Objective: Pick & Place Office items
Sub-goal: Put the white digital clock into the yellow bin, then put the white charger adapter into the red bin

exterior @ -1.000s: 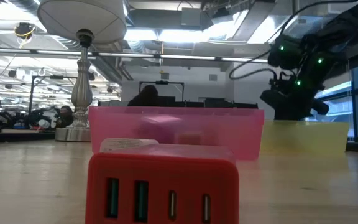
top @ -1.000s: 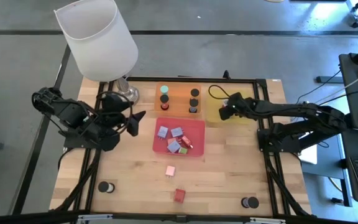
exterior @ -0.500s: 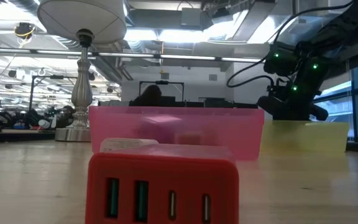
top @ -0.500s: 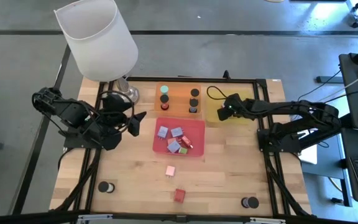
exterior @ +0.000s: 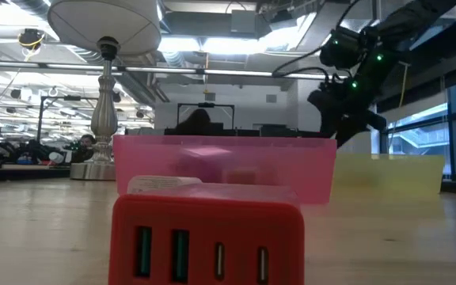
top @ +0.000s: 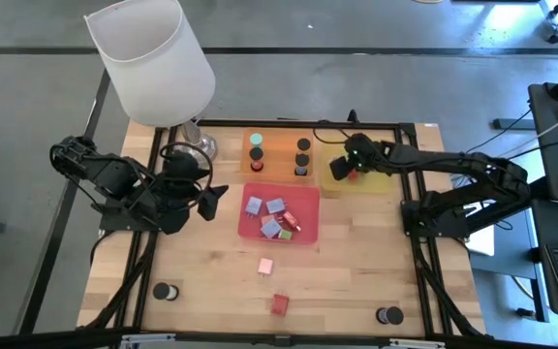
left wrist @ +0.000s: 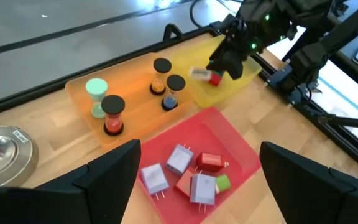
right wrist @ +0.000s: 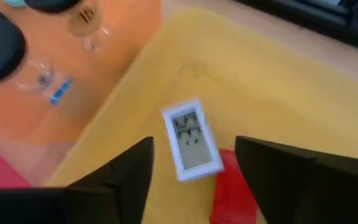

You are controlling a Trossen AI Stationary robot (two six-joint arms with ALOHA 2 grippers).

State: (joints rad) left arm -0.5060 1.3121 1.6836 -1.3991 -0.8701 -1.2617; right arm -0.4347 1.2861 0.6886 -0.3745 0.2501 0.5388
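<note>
With its fingers spread and nothing held, the right gripper [top: 349, 167] is poised above the yellow tray [top: 381, 180], where a small white rectangle [right wrist: 191, 139] and a red piece [right wrist: 234, 194] lie touching; a straight lift clear of both is advised.

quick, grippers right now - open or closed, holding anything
Left gripper: open, empty, beside the red tray.
Right gripper: open, empty, over the yellow tray.

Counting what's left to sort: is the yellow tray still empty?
No. The right wrist view shows a small white item and a red item lying in the yellow tray, below the open right gripper.
</note>
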